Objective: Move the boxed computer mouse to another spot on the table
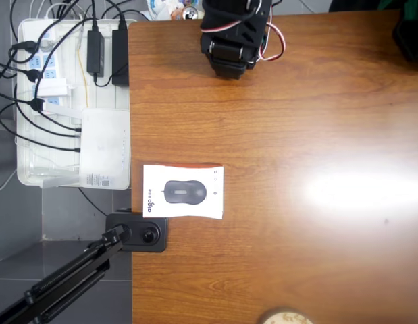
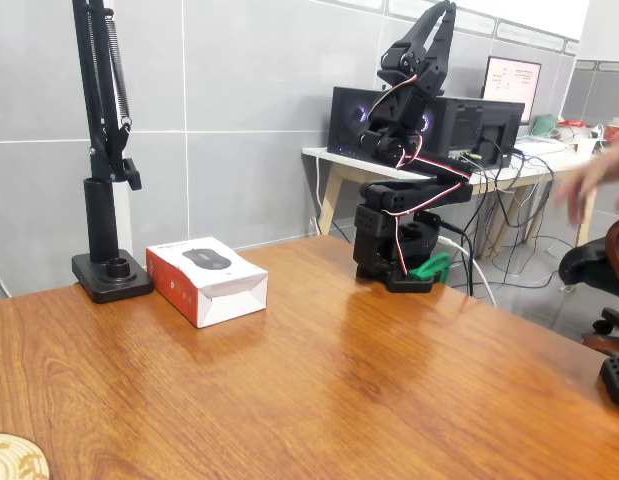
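White boxed computer mouse lies flat, long axis left-right overhead.

- Grey tiled wall behind
- Grey floor in the overhead view
- White desk carrying monitors at the back
- Black office chair at right, fixed view

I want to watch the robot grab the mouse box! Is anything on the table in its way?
No, nothing visible blocks it. The gripper is folded up high above the arm's base, and only bare table lies between that base and the boxed computer mouse. The lamp stand sits beyond the box.
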